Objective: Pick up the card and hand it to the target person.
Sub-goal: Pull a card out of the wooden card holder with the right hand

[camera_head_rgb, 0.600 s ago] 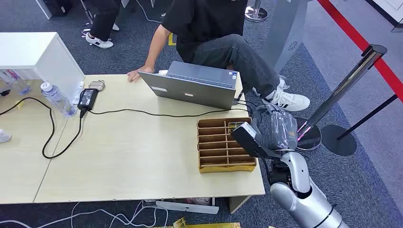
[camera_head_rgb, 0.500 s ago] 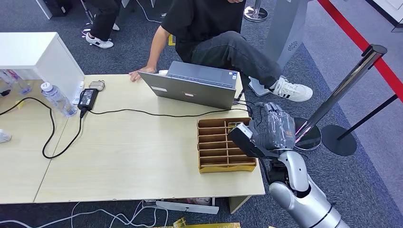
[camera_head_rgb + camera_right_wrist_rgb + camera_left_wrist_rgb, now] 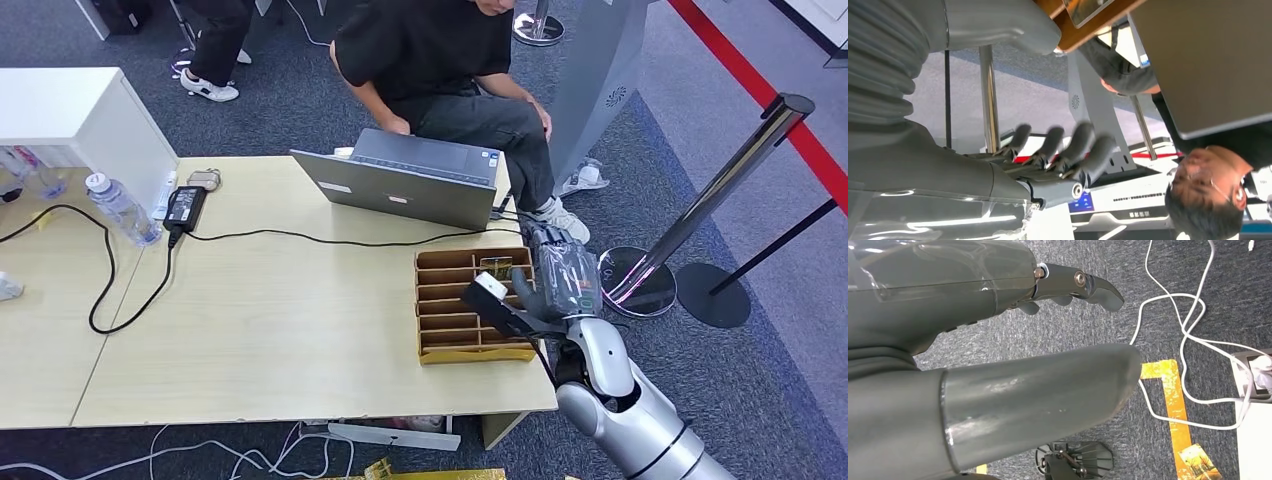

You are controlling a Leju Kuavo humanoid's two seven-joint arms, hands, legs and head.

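A brown slotted card holder [image 3: 470, 352] stands at the right end of the table. One card [image 3: 496, 266] stands in its far right slot, and its edge [image 3: 1088, 9] also appears in the right wrist view. My right hand [image 3: 562, 278] hovers over the holder's right edge, just right of the card. Its fingers [image 3: 1058, 145] are partly curled, with nothing in them. The person in a black shirt [image 3: 430, 50] sits behind the laptop. My left hand [image 3: 998, 340] hangs over the carpet, empty, fingers apart.
A grey laptop [image 3: 410, 180] stands just beyond the holder, with a black cable running left to a power adapter [image 3: 186, 206]. A water bottle [image 3: 120, 208] and a white cabinet [image 3: 70, 110] are at the far left. A stanchion post [image 3: 700, 210] with red tape stands to the right.
My right hand has shifted left and further over the holder. The person has swung the outstretched leg back and now sits facing the laptop.
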